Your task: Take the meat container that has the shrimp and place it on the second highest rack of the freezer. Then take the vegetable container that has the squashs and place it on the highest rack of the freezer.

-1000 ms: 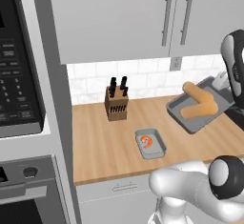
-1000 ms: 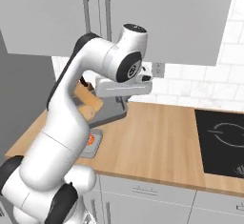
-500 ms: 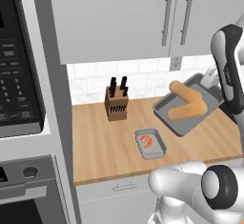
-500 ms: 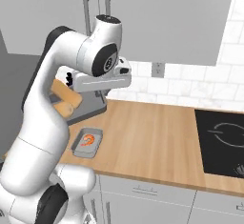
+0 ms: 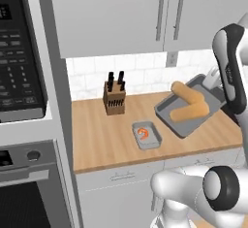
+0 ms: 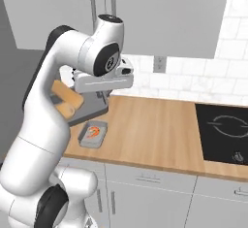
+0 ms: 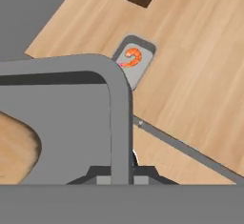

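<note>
Two loose squashes (image 5: pixel 189 103) ride the stiff vegetable container (image 5: pixel 180 121), tilted above the surface (image 5: pixel 106 139), pincer (image 7: pixel 121 173) clamped on its rim, so they could roll.

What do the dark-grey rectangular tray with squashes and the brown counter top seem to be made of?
The dark-grey rectangular tray: probably matte plastic or coated metal, since it is uniformly grey without gloss. The brown counter top: apparently wood with a satin finish, judging by its lengthwise grain streaks.

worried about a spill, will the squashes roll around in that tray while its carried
Probably somewhat: the two squashes are rounded and lie loose. The vegetable container looks tilted in the gripper, pinched at one rim, so they may slide. Its raised rim should likely contain them.
</note>
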